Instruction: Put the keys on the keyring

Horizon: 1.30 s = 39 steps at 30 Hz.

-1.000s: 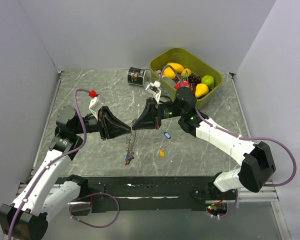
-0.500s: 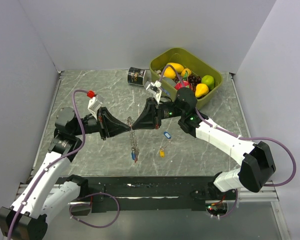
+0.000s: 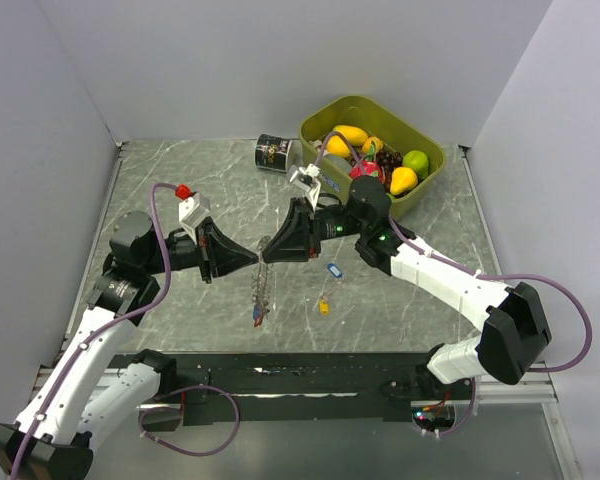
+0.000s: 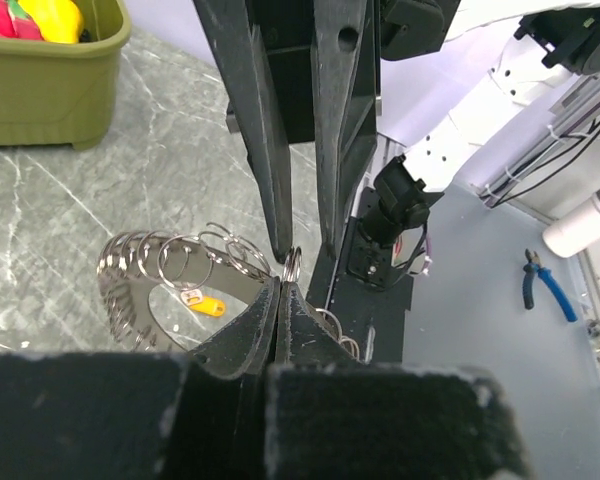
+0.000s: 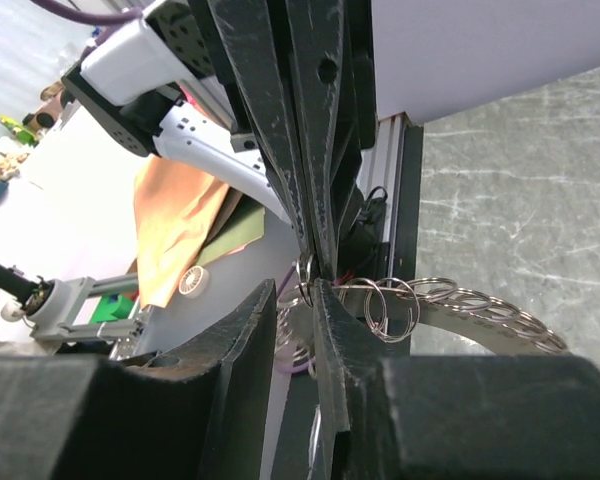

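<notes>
The keyring (image 3: pixel 263 283) hangs in the air between my two grippers, with a couple of keys (image 3: pixel 257 318) with blue and red tags dangling from its lower end. My left gripper (image 3: pixel 252 259) is shut on a small split ring (image 4: pixel 292 264) at the top of the keyring (image 4: pixel 120 290). My right gripper (image 3: pixel 268 252) faces it tip to tip with its jaws open around that small ring (image 5: pixel 306 280); the keyring's grey band (image 5: pixel 480 322) hangs below the gripper tips. A blue-tagged key (image 3: pixel 332 268) and a yellow-tagged key (image 3: pixel 324 306) lie on the table.
A green bin (image 3: pixel 432 152) of toy fruit stands at the back right and shows in the left wrist view (image 4: pixel 50 95). A black can (image 3: pixel 274 153) lies on its side left of the bin. Grey walls close in the table on three sides.
My left gripper has drawn back a little to the left and down. The hanging keyring has swung, and its dangling keys have shifted slightly to the left.
</notes>
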{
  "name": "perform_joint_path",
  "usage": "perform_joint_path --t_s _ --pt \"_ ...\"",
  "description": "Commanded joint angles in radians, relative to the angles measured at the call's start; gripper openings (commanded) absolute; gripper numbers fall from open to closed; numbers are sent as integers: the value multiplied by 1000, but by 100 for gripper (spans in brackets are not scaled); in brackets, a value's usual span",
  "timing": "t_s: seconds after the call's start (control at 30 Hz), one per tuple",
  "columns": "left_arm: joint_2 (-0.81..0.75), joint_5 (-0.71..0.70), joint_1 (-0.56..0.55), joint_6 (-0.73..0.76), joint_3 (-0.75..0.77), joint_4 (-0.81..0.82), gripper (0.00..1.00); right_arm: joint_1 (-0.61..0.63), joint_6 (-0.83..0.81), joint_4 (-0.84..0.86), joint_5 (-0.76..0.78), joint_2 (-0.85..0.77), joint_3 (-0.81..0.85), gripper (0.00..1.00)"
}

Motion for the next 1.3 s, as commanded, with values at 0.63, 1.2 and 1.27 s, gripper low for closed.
perform_joint_path --t_s 0.63,1.2,1.27 --pt "-35 -211 -21 213 117 -218 1 34 -148 -154 125 -76 15 58" --pt "-181 -436 -29 441 30 -176 1 34 -251 -222 271 -186 -62 98" --pt "-182 -444 -30 490 19 -198 1 32 -252 -223 285 -194 -68 99"
